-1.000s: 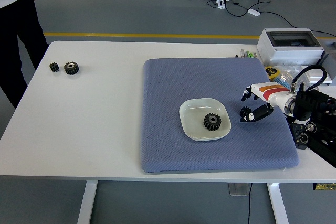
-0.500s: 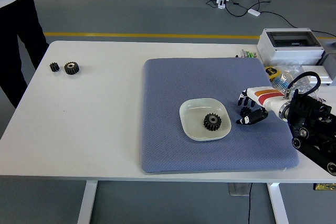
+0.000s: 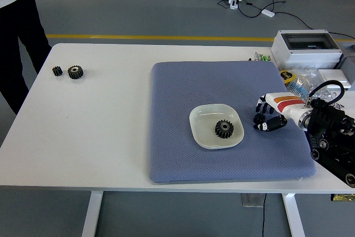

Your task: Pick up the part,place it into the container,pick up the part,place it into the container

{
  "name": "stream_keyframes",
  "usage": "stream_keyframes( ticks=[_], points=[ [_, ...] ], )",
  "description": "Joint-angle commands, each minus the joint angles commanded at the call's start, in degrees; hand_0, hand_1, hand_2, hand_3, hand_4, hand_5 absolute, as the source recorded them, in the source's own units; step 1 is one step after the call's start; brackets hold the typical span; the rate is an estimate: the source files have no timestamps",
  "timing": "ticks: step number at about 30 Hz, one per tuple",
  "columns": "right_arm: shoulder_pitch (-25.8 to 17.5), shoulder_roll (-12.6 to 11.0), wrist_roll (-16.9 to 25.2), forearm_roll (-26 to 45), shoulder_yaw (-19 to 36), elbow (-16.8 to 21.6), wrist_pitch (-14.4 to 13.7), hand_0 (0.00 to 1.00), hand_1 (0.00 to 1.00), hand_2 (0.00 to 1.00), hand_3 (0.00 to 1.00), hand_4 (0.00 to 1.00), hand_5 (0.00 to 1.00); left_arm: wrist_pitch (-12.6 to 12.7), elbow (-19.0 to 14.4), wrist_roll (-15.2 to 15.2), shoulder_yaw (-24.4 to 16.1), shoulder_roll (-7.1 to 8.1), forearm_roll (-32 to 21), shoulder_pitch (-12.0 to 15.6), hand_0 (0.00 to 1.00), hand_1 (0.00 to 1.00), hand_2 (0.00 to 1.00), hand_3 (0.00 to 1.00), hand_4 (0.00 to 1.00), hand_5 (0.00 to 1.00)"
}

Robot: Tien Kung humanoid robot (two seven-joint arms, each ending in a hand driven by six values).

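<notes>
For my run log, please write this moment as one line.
right robot hand: curled, empty, over blue mat | black toothed metal gear: in white square dish | two black gears: far left on table | left hand: not in view

Bright, even overhead light gives a sharp picture, with a pale sheen on the white worktop (image 3: pixel 111 120) left of the robot hand (image 3: pixel 267 116) and only soft, short shadows.

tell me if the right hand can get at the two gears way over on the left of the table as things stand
Probably not. The right hand sits over the blue mat beside the dish, while the two gears lie at the far left corner, with the dish between.
</notes>
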Motion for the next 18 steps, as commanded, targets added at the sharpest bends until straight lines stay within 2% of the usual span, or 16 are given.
stream_keyframes(
  ticks=[1,2,13,14,18],
  points=[
    [-0.03,-0.01,0.06,0.05,-0.10,-0.11,-0.11,0.252,0.417,0.471,0.475,0.735,0.231,0.00,0.00,0.01,0.02,0.00,0.01,0.01,0.679,0.647,0.708,0.592,0.686,0.660],
    [-0.08,-0.02,0.13,0.14,-0.22,-0.24,-0.22,0.222,0.389,0.438,0.464,0.659,0.178,0.01,0.00,0.02,0.04,0.00,0.03,0.03,0.677,0.646,0.708,0.593,0.686,0.660],
    [-0.87,-0.30,0.94,1.23,-0.37,-1.28,-0.85,0.206,0.378,0.430,0.464,0.656,0.168,0.00,0.00,0.06,0.47,0.00,0.02,0.02,0.678,0.647,0.708,0.593,0.686,0.662],
    [-0.92,-0.44,1.02,1.23,-0.22,-1.00,-0.93,0.143,0.325,0.398,0.459,0.686,0.140,-0.02,0.00,0.08,0.46,0.00,0.14,0.01,0.678,0.647,0.707,0.593,0.685,0.663],
    [-0.90,-0.83,1.38,1.84,-0.04,-0.45,-1.23,0.143,0.325,0.398,0.459,0.686,0.140,-0.08,0.00,0.10,0.53,0.00,0.26,-0.03,0.678,0.647,0.707,0.593,0.685,0.663]
  ],
)
